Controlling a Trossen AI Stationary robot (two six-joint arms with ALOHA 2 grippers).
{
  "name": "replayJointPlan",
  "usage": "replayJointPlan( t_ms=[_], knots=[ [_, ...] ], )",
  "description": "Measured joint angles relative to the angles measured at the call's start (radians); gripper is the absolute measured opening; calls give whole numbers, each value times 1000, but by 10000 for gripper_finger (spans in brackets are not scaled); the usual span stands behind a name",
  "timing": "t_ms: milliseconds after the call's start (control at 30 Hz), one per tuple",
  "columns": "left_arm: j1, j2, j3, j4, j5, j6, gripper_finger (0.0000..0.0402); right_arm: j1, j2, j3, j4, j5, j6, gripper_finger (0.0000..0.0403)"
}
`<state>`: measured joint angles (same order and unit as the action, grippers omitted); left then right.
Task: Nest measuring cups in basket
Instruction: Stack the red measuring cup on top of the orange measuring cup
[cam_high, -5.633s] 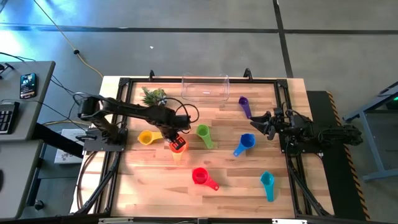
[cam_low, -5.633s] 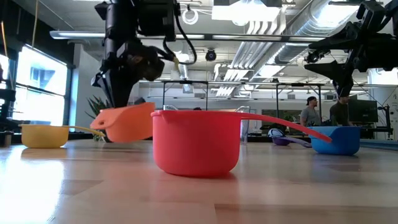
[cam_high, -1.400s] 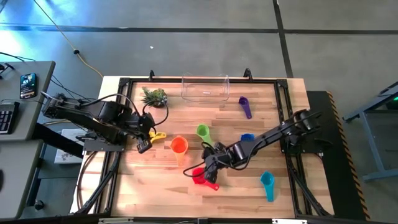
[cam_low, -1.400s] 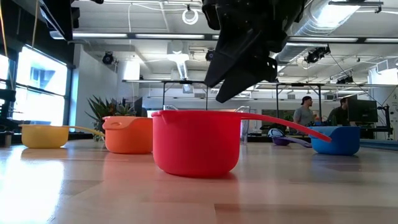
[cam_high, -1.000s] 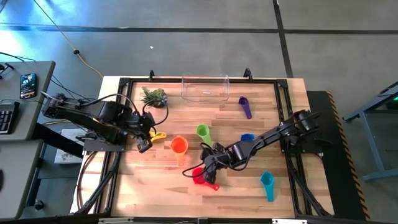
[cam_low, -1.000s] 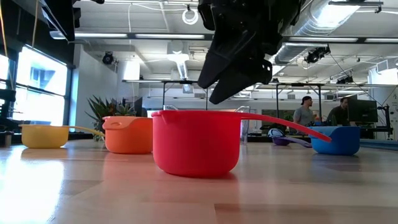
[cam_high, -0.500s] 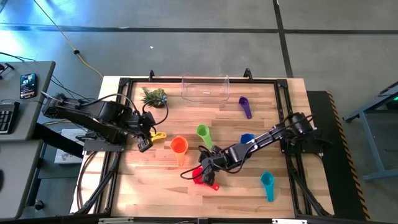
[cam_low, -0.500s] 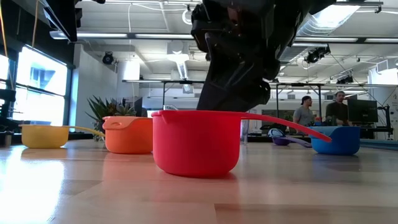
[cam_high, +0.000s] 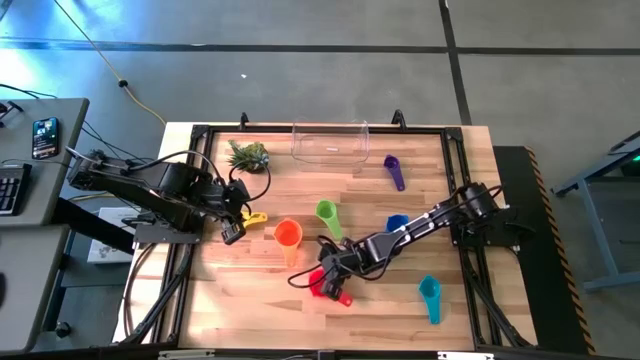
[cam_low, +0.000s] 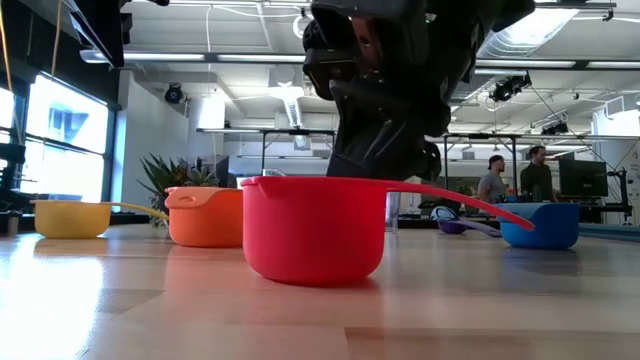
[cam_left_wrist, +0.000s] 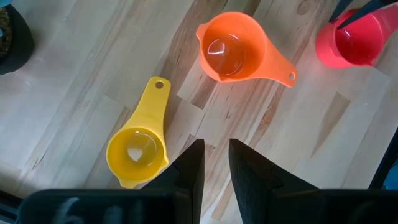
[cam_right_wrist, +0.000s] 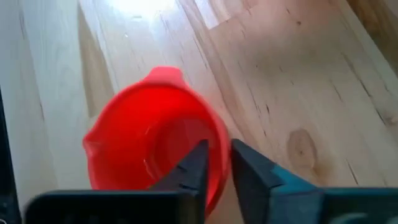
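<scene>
The red measuring cup (cam_high: 322, 284) stands on the table toward its near edge, with my right gripper (cam_right_wrist: 216, 149) shut on its wall. The low view shows that gripper (cam_low: 385, 150) reaching down behind the cup's rim. My left gripper (cam_high: 232, 232) hovers at the table's left, slightly open and empty, just beside the yellow cup (cam_left_wrist: 138, 148). The orange cup (cam_high: 288, 235), green cup (cam_high: 327, 215), blue cup (cam_high: 397, 222), purple cup (cam_high: 394, 171) and teal cup (cam_high: 430, 296) lie apart on the wood. The clear basket (cam_high: 328, 143) stands at the far edge. My right gripper holds the red cup's rim wall (cam_right_wrist: 219, 134) on the side toward the right arm, one finger (cam_right_wrist: 194, 167) inside the bowl and one (cam_right_wrist: 247, 167) outside. The fingers slant down from above and from the table's right. The cup sits upright with its base (cam_low: 312, 275) on the table.
A spiky green plant (cam_high: 247, 155) in a dark pot stands at the far left, near the basket. The red cup's handle (cam_low: 460, 203) sticks out toward the table's right and near edges. People stand in the room beyond the table.
My right gripper has come down and toward the table's left and near edges, from above the red cup onto its rim wall. The red cup stays on the table.
</scene>
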<state>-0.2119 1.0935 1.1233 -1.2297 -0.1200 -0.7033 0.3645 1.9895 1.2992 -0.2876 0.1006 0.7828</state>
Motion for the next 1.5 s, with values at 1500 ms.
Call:
replayJointPlan(
  t_ms=[1500],
  knots=[
    [23, 1, 0, -4, -42, -106, 62, -154, 107, 338, -229, 407, 693, 0]
  ],
)
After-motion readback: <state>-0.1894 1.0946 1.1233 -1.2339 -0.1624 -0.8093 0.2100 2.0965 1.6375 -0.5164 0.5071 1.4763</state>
